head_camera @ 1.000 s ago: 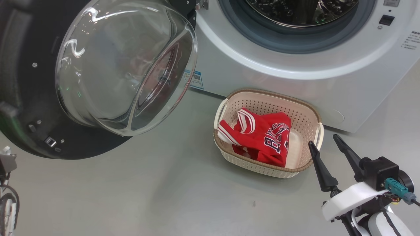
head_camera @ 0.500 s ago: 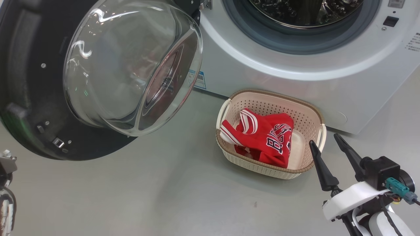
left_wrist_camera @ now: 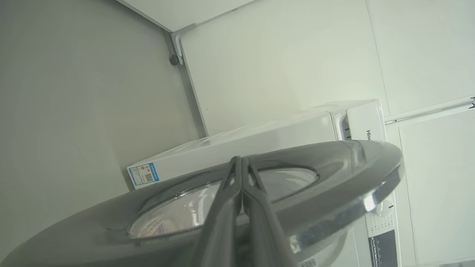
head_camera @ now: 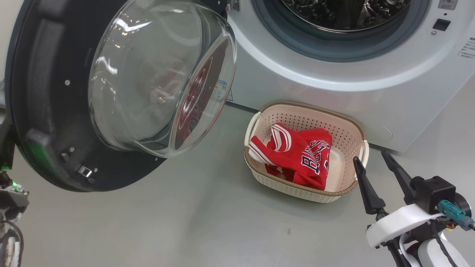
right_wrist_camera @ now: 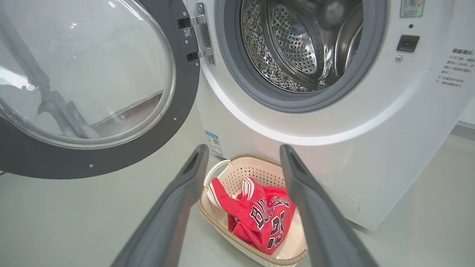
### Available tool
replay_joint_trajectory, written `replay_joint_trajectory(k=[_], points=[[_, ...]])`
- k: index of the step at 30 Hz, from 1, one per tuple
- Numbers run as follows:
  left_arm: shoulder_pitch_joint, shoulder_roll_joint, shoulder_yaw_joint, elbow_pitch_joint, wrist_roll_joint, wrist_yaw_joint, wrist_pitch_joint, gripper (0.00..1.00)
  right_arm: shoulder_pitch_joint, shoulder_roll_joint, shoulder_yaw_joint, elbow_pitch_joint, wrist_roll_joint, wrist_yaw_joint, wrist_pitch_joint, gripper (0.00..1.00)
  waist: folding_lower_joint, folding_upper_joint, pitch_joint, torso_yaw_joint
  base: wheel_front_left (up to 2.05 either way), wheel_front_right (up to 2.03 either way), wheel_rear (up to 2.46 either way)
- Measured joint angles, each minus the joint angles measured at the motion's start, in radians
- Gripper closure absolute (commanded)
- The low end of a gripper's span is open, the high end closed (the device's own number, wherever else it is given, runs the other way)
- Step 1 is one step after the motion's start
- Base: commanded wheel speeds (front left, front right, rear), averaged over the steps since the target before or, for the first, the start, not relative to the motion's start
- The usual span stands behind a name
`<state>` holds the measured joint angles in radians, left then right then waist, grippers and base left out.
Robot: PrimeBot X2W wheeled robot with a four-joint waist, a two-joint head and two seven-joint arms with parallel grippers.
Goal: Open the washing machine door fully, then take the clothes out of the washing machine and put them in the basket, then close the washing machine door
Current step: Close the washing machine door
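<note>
Hanging nearest, the right gripper (head_camera: 370, 155) has its jaws spread and empty, just beside the right-hand end of the basket (head_camera: 308, 106), which stands on the floor (head_camera: 185, 222) at the foot of the washing machine (head_camera: 297, 85) and holds the red clothes (head_camera: 297, 155). Beyond, at the left, the washing machine door (head_camera: 37, 111) stands partly swung out, with the left gripper (left_wrist_camera: 240, 161), clenched shut on nothing, lying against its outer face. The drum (right_wrist_camera: 293, 48) looks empty, so closing appears in hand; the next move calls for pushing the door round until it latches.

Long dark tapered jaws, white wrist shell (head_camera: 399, 224), teal connector (head_camera: 451, 212).
</note>
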<state>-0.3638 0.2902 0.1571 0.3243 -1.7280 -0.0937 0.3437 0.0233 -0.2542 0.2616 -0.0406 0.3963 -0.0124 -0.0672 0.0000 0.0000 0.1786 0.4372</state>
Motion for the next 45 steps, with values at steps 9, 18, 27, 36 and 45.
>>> replay_joint_trajectory(k=[9, 18, 27, 36, 45], points=[[0.050, -0.013, -0.010, -0.076, -0.042, -0.018, 0.069, 1.00, 0.000, 0.000, -0.012, 0.000, 0.001, -0.001, -0.009, 0.00, 0.0000, 0.0000, -0.001, 0.000, 0.00, 0.00, 0.00], [0.093, -0.033, -0.019, -0.154, -0.071, -0.025, 0.130, 1.00, 0.000, 0.004, -0.012, 0.001, 0.003, -0.008, -0.013, 0.00, 0.0000, 0.0000, -0.005, -0.005, 0.00, 0.00, 0.00], [0.150, -0.051, -0.009, -0.230, -0.117, -0.026, 0.169, 1.00, 0.000, 0.017, -0.001, 0.007, 0.010, -0.008, -0.020, 0.00, 0.0000, 0.0000, -0.012, -0.033, 0.00, 0.00, 0.00], [0.201, -0.083, -0.021, -0.322, -0.120, -0.026, 0.211, 1.00, -0.004, 0.031, 0.002, 0.025, 0.017, -0.007, -0.035, 0.00, 0.0000, 0.0000, -0.019, -0.076, 0.00, 0.00, 0.00], [0.274, -0.092, -0.035, -0.411, -0.108, -0.026, 0.246, 1.00, -0.020, 0.050, 0.017, 0.034, 0.018, -0.006, -0.044, 0.00, 0.0000, 0.0001, -0.023, -0.139, 0.00, 0.00, 0.00]])
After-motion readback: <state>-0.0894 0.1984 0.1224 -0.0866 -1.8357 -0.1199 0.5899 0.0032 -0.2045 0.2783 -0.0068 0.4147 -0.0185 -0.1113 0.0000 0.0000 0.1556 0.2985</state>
